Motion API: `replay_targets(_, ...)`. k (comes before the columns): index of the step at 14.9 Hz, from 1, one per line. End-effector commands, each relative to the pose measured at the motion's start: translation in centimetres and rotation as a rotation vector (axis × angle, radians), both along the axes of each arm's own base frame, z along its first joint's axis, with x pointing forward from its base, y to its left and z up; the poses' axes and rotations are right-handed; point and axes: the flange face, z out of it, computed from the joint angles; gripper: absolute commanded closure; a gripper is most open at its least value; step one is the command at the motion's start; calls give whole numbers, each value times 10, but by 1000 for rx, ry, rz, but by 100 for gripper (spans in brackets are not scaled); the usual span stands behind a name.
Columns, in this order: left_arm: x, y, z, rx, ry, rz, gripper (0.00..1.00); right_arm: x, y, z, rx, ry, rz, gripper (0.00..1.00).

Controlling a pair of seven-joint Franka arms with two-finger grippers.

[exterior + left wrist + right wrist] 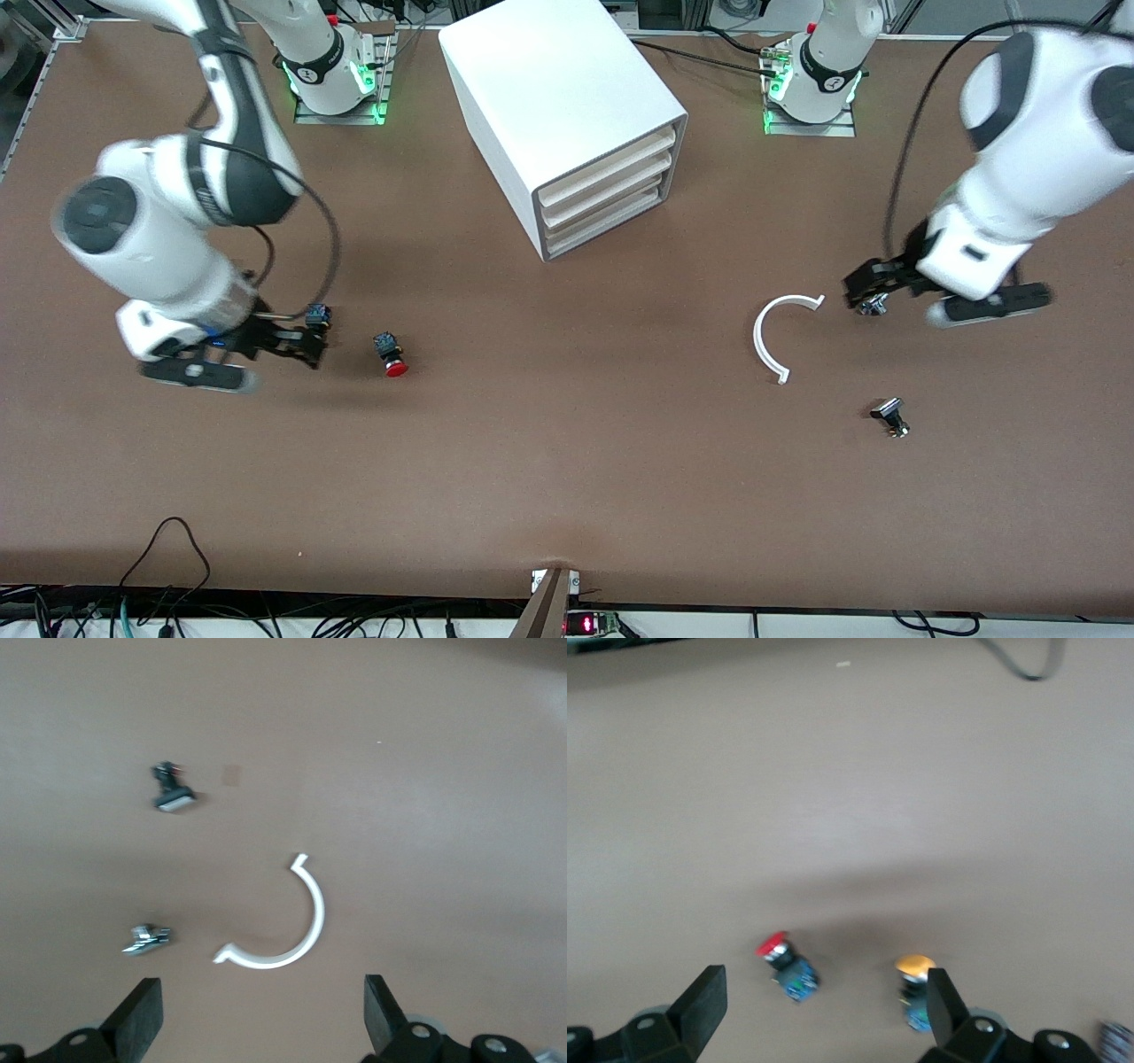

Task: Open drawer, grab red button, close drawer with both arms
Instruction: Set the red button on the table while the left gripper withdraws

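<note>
table [567, 461]: plain brown | cabinet [549, 89]: white, three cream drawer fronts | button [391, 354]: red cap, dark blue-black body | second button [914, 979]: orange-yellow cap, blue body | curved strip [769, 335]: white | two small fittings [890, 416]: silver and black | arms: white, black joints

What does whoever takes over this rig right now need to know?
Right gripper: open, empty, well above the table beside the red button.
Left gripper: open, empty, near the white arc piece, moving fast.
Cabinet: all three drawers shut.
Red button lies on the table, out of the drawer; an orange-capped button sits by the right gripper's finger.
Done: apparently everything.
Left: nothing obvious; confirm the drawers.
</note>
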Motion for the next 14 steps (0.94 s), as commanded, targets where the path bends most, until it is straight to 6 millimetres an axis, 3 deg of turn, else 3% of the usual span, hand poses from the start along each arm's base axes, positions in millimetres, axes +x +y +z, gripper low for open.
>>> replay_targets(1, -8, 31, 28, 14, 25, -84, 0, -26, -30, 51, 30, 33, -52, 0)
replay_targets(4, -14, 43, 28, 20, 45, -83, 0, -34, -54, 91, -16, 67, -68, 0)
replay_targets(6, -13, 50, 27, 17, 60, -75, 0, -32, -63, 103, -52, 70, -63, 0)
replay_targets(9, -13, 50, 25, 15, 68, -73, 0, -38, -72, 106, -65, 111, -13, 0)
replay_targets(12, -14, 50, 25, 11, 76, -68, 0, -48, -124, 103, -60, 186, 78, 0)
replay_targets(14, -14, 50, 25, 11, 78, -68, 0, -49, -129, 103, -53, 192, 101, 0)
